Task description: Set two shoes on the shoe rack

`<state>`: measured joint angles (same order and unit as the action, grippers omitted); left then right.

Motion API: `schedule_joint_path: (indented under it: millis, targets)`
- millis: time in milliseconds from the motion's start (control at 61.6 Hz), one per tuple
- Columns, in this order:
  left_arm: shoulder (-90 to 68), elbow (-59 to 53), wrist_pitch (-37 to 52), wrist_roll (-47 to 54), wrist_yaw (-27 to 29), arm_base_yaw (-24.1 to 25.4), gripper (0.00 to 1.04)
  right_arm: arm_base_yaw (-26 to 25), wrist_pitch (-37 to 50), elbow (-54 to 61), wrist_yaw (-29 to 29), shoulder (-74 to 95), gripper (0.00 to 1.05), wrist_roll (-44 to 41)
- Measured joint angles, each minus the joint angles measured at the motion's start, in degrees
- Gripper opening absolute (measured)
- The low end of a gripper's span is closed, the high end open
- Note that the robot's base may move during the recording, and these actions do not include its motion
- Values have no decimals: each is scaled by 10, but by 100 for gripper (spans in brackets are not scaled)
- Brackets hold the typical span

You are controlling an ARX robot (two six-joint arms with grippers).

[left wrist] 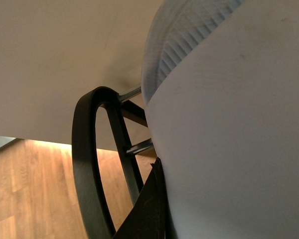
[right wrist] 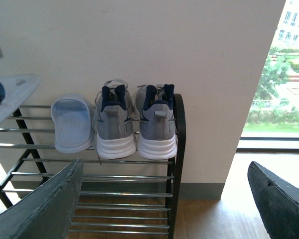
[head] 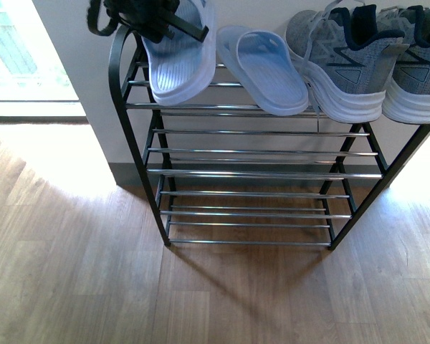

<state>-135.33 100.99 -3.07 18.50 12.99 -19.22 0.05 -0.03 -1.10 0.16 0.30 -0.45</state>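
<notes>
**Second slide going down on the top tier**

The left tool is up at the far-left end of the shoe rack, clamped on a pale blue slide that hangs heel-down against the top bars. In the left wrist view that slide's sole fills the picture, touching the rack's curved end frame. So this shoe is carried, not yet released.

Its partner, the other pale blue slide, already lies flat on the top tier, just beside the held one. Beyond it, away from the left tool, sit two grey knit sneakers, side by side, heels out, at the rack's right end.

The right tool hangs back from the rack, jaws spread wide, holding nothing.

My read: one shoe placed, one mid-placement. Next move calls for tipping the held slide flat onto the bars, clear of the end frame and its neighbour, then letting go. Risk: it slips between the thin bars if dropped on edge.
</notes>
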Motion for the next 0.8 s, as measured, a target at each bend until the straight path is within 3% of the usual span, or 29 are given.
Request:
schedule_joint_path:
  millis: [211,276,471,487,665,714,795]
  targets:
    - [-94,106,-23,34,30,7,2,0,0,0,0,0,96,0]
    - [-102,120,-29,38,24,7,10,0,0,0,0,0,96,0]
    - [-94,122,-31,33,-2,-5,40,0,0,0,0,0,96,0]
    - [-59,84,-20,20,-13,-14,60,0,0,0,0,0,96,0]
    - [88,-46,29,-18,-3,-27,97,0,0,0,0,0,96,0]
    - [118,-69,46,-29,9,-29,94,0,0,0,0,0,96,0]
    - [165,-169,256,-92,63,-26,80,0,0,0,0,0,96,0]
